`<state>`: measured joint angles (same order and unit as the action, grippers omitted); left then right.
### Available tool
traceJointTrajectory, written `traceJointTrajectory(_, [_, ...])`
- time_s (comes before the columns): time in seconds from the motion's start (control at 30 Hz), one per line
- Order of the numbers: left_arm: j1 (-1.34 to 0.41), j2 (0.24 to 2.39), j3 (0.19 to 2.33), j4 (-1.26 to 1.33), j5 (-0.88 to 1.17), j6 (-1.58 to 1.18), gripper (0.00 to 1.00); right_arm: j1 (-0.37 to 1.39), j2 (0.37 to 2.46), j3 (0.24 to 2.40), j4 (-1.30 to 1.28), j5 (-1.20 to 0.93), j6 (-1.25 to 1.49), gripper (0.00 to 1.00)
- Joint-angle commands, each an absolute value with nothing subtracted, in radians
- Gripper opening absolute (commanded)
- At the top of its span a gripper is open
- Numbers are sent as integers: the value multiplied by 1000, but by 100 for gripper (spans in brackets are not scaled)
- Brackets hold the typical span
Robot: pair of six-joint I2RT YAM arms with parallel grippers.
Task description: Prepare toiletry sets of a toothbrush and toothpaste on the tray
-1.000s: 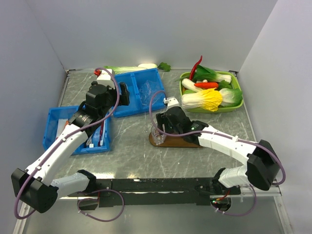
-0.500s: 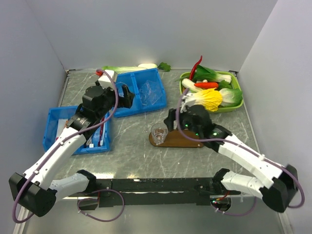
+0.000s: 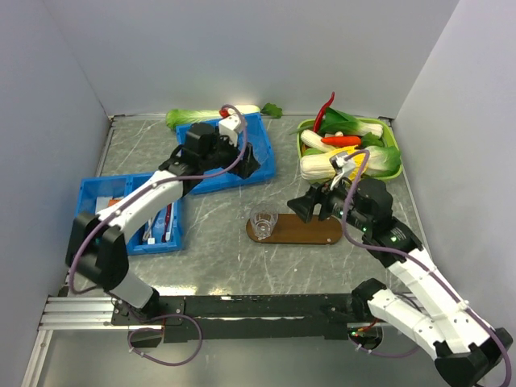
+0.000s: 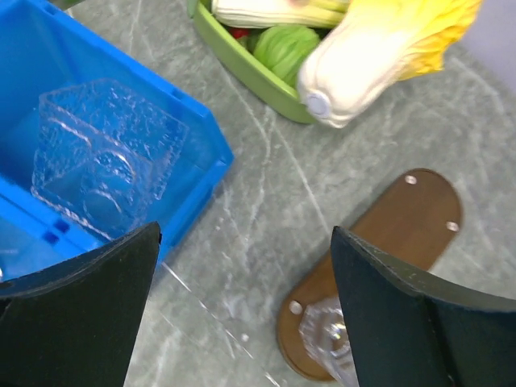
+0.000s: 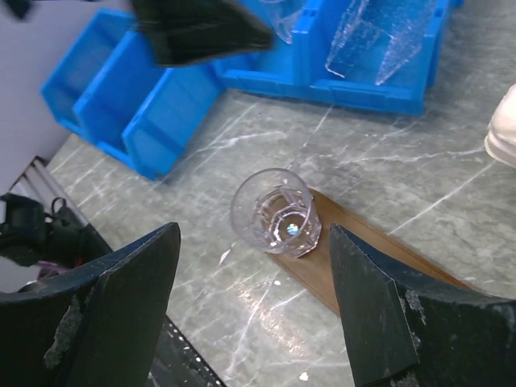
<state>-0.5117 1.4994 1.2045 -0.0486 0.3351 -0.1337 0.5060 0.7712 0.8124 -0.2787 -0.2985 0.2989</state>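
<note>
One clear cup [image 3: 262, 222] stands upright on the left end of the dark-brown tray [image 3: 310, 231]. My right gripper [image 3: 310, 206] is open and empty just right of the cup, above the tray; in the right wrist view the cup [image 5: 274, 210] sits ahead of its open jaws [image 5: 254, 239]. My left gripper [image 3: 245, 158] is open and empty over the right end of the back blue bin [image 3: 211, 173], which holds more clear cups [image 4: 105, 157]. Brushes [image 3: 158, 222] lie in the left blue bin [image 3: 89, 193]. I cannot make out the tubes.
A green tray [image 3: 389, 177] of toy vegetables stands at the back right, with a napa cabbage [image 4: 379, 48] near its front edge. A leafy vegetable [image 3: 193, 118] lies behind the back bin. Grey walls close in the left, back and right sides.
My right gripper has risen from the cup on the tray and moved slightly to the right. My left arm has swung from the left bin rightward over the back bin.
</note>
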Motion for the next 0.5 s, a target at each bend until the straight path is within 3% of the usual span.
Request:
traceJointTrajectory(0.0, [-519, 1592, 1322, -8, 302, -40, 90, 499, 698, 851, -324, -339, 302, 81])
traceJointTrajectory(0.47, [-491, 1776, 1408, 28, 314, 38, 83, 497, 618, 896, -400, -271, 252, 80])
